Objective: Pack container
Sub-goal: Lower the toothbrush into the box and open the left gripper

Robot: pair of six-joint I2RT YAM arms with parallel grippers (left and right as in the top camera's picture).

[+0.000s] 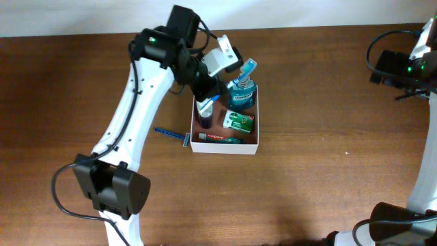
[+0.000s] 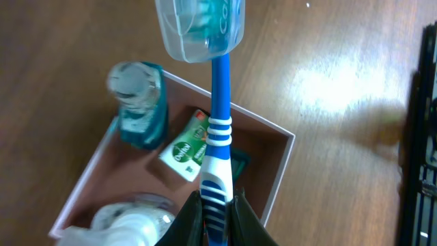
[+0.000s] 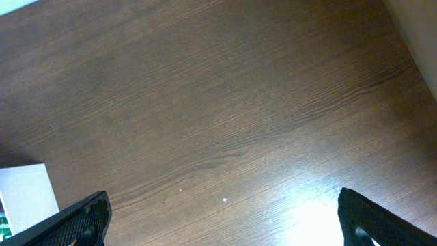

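Observation:
The container (image 1: 258, 119) is a shallow white-walled box with a reddish-brown inside, at the table's middle. It holds a teal mouthwash bottle (image 1: 241, 96), a green packet (image 1: 239, 121), a toothpaste tube (image 1: 220, 139) and a white-capped bottle (image 1: 205, 109). My left gripper (image 1: 217, 65) is shut on a blue-and-white toothbrush (image 2: 217, 137) with a clear head cap (image 2: 199, 27), held above the container (image 2: 280, 171). My right gripper (image 3: 222, 219) is open and empty over bare wood at the far right.
A blue razor (image 1: 172, 134) lies on the table just left of the container. The container's white corner (image 3: 27, 191) shows at the left edge of the right wrist view. A black slotted part runs at the right edge of the left wrist view (image 2: 418, 137).

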